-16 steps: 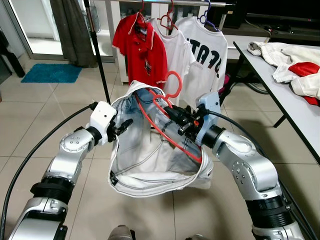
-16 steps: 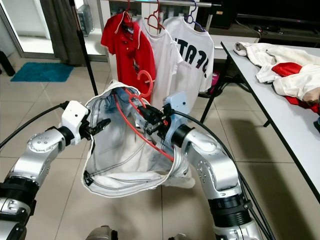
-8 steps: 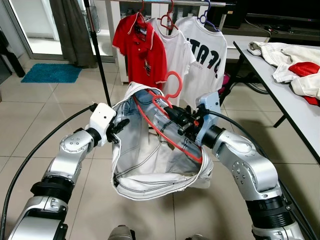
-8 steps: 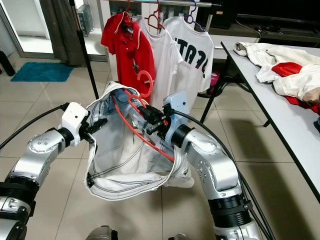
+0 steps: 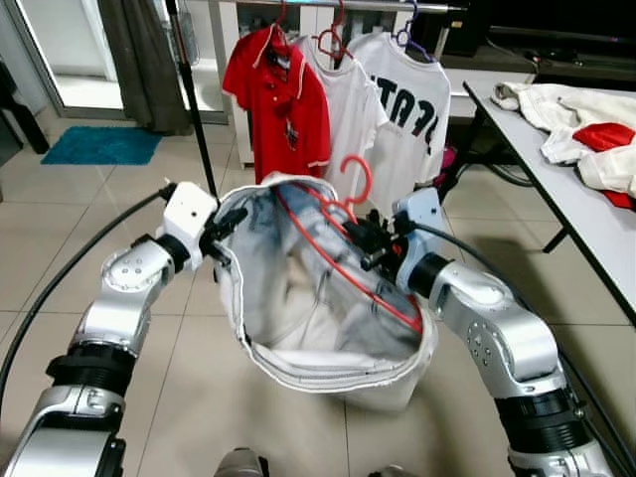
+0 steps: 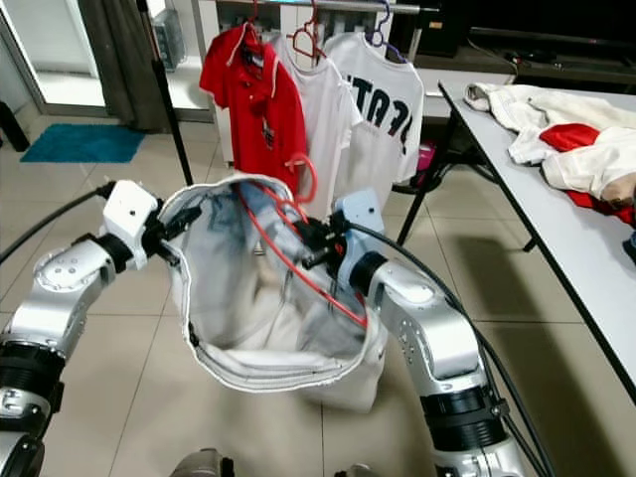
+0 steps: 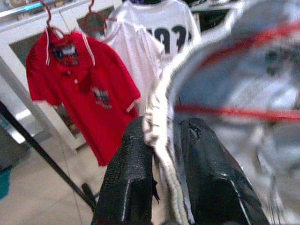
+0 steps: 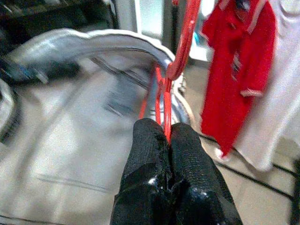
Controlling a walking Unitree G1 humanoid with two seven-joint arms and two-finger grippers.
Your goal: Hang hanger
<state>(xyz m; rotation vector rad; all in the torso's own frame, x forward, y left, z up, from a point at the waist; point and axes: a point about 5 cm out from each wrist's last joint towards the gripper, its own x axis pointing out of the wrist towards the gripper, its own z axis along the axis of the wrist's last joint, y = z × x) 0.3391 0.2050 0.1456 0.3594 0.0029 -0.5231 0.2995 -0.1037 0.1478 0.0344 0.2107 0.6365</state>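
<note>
So my right gripper (image 8: 166,140) clamps the red hanger (image 5: 343,253) at frame centre, my left gripper (image 7: 161,154) pinches the denim garment's rim; hanging on the rail (image 5: 397,6) remains.

- A red polo shirt (image 5: 280,94) hangs on the rail at the back, beside a plain white shirt (image 5: 350,104) and a white T-shirt with dark lettering (image 5: 409,94) — all three close together.
- A dark curtain (image 5: 137,55) hangs at the far left, a teal mat (image 5: 101,145) on the tiled floor (image 5: 60,248) near it.
- On the counter (image 5: 566,169) at the right lies a heap of white and red clothes (image 5: 581,124).
- A black pole (image 5: 194,109) stands slanted before the rail.
</note>
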